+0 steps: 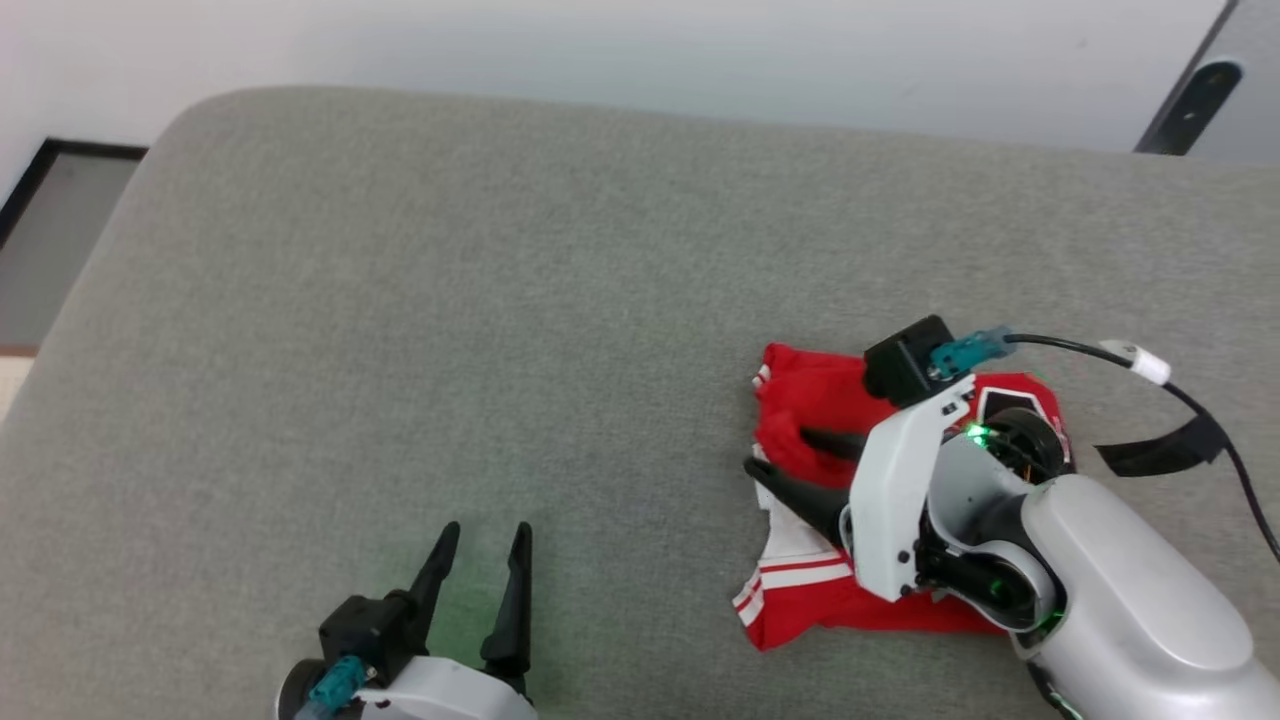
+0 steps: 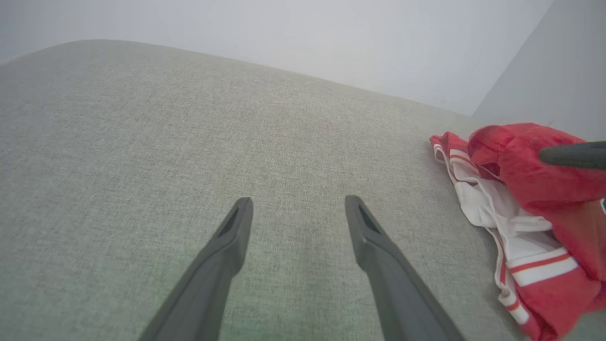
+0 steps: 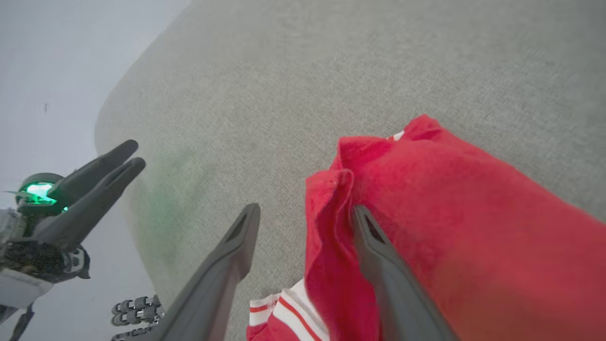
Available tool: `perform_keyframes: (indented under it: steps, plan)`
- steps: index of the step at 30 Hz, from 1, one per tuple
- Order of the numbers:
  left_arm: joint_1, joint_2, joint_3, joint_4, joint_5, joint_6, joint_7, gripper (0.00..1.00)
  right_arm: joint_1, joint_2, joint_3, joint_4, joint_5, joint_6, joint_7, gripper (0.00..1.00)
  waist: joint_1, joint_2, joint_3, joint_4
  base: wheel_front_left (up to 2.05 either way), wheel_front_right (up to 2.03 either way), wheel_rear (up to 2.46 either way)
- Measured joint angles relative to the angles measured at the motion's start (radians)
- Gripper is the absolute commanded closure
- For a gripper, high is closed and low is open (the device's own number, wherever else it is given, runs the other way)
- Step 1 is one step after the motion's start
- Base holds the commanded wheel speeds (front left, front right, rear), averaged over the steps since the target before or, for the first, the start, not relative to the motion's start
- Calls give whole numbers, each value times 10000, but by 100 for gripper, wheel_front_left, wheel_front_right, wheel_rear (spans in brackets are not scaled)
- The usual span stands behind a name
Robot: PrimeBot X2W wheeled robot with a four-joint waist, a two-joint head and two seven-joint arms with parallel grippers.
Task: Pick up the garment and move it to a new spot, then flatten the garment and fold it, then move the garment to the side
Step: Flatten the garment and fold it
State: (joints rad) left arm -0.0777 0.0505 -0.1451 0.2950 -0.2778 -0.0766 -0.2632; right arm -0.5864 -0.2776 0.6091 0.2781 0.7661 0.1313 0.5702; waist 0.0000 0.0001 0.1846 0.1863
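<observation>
The garment (image 1: pixel 810 390) lies as a compact folded bundle on the right, near part of the grey tabletop (image 1: pixel 500 300). Its red cloth is uppermost, and a white sleeve (image 1: pixel 795 545) with red stripes shows along its left edge.

The right tool (image 1: pixel 775 448) is over the bundle's left side, pointing left, and the pale right arm (image 1: pixel 1120 580) covers much of the bundle's right half. In the right wrist view the right tool (image 3: pixel 303 213) has its fingers wide apart. A raised fold of the garment (image 3: pixel 473 213) stands between them, close against one finger (image 3: pixel 374 241), and the other finger is over bare tabletop. The cloth is not pinched.

The left tool (image 1: pixel 480 545) sits at the near edge, well to the left of the garment, with its fingers pointing far and spread apart over bare tabletop. In the left wrist view, the left tool (image 2: pixel 298 203) holds nothing, and the garment (image 2: pixel 530 189) lies off to its right.

A black cable (image 1: pixel 1080 345) runs right from the right wrist.
</observation>
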Motion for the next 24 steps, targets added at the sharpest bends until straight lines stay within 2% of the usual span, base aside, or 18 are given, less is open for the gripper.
perform_keyframes:
  steps: [3,8,16,24]
  plan:
    - [-4,0,150,48,232,-40,-2,0,21,-286,84,-276,150,0,-738,0,1,0,-169,-181,0,0,0]
    - [-44,44,374,125,466,-159,0,0,580,-1170,104,-566,222,0,-1910,0,0,0,-470,-603,0,0,0]
    - [-60,322,525,347,594,-316,0,0,1825,-2596,-606,-167,-533,0,-3455,0,0,0,-919,-1458,0,0,0]
    - [-54,510,688,529,596,-380,0,0,2610,-2621,-2013,391,-943,0,-4989,0,0,0,-1239,-2287,0,0,0]
